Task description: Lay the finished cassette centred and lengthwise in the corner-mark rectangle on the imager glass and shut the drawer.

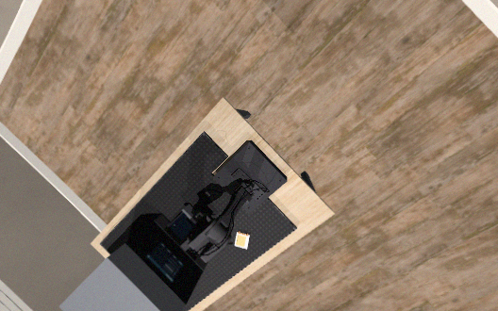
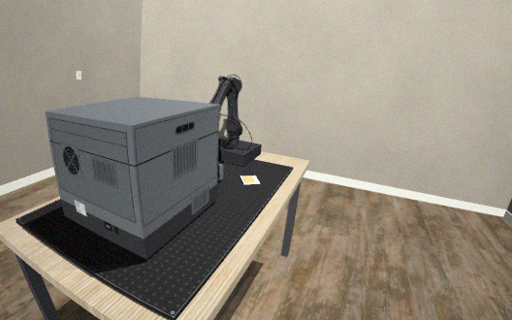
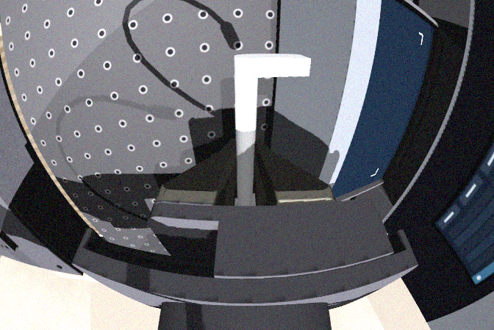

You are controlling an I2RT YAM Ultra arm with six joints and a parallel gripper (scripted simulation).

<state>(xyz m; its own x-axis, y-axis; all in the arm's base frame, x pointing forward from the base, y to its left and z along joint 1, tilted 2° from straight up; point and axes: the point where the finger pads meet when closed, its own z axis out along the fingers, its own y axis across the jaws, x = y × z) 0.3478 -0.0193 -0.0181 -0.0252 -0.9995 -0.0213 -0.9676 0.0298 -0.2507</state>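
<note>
In the wrist view my gripper (image 3: 245, 145) is shut on a thin white cassette (image 3: 249, 91), seen edge-on with an L-shaped top, held above the perforated black mat. The imager's open drawer lies just to the right, with its pale front edge (image 3: 355, 70) and dark blue glass (image 3: 392, 95). Two white corner marks (image 3: 420, 37) (image 3: 374, 173) show on the glass, which is bare. In the overhead view the gripper (image 1: 194, 214) is beside the blue glass (image 1: 181, 225), in front of the grey imager IM (image 1: 114, 283). In the side view the imager (image 2: 132, 165) hides the gripper.
A second, yellow-and-white cassette (image 1: 241, 240) lies flat on the mat right of the arm; it also shows in the side view (image 2: 250, 179). The imager's blue control panel (image 3: 470, 214) is at the right. A black cable (image 3: 159, 39) loops over the mat. The arm's base (image 1: 251, 170) stands behind.
</note>
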